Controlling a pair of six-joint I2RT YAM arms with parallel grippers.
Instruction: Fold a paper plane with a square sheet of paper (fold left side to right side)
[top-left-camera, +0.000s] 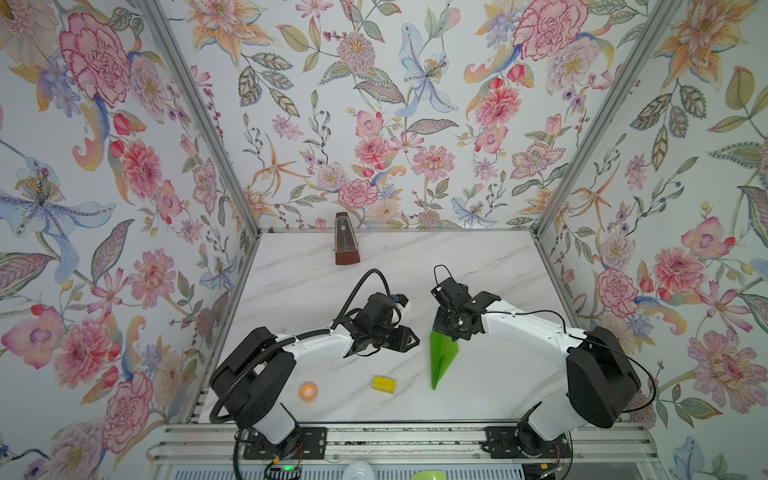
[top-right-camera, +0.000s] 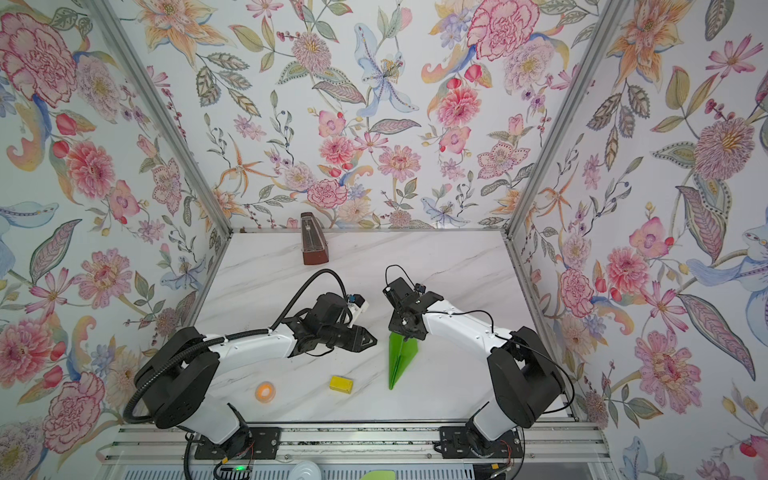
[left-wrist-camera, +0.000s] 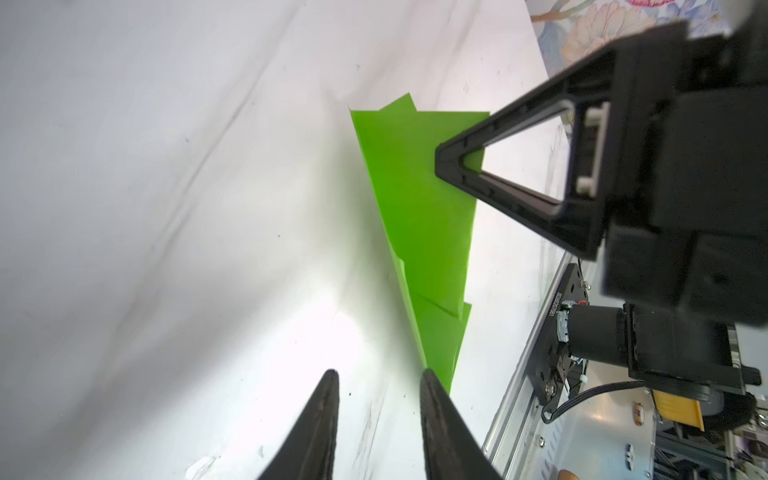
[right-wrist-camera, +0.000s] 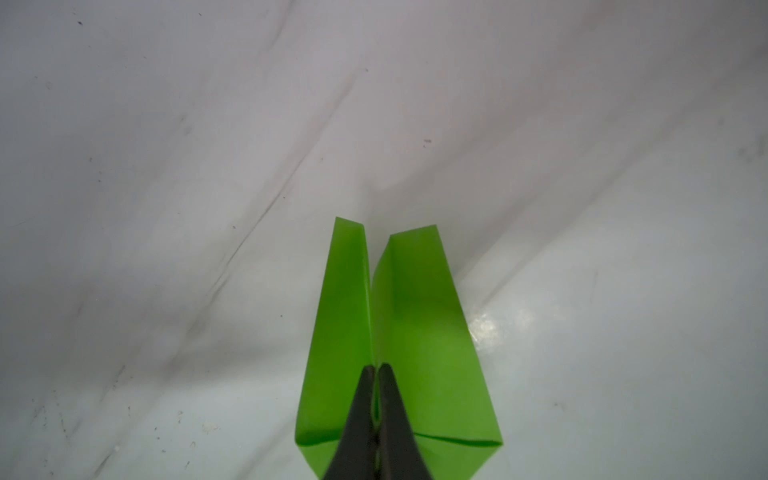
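Marble tabletop lies under the paper plane. Right wrist view alone shows the right gripper clamped on its centre ridge. Left wrist view shows the left gripper parted, empty.

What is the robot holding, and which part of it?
The right tool pinches the green paper plane by its middle fold, near the wide back end. The left tool holds nothing.

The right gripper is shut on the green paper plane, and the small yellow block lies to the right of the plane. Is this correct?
One part is wrong: both top views show the yellow block lying to the left of the paper plane, not the right. The right gripper is indeed shut on the plane.
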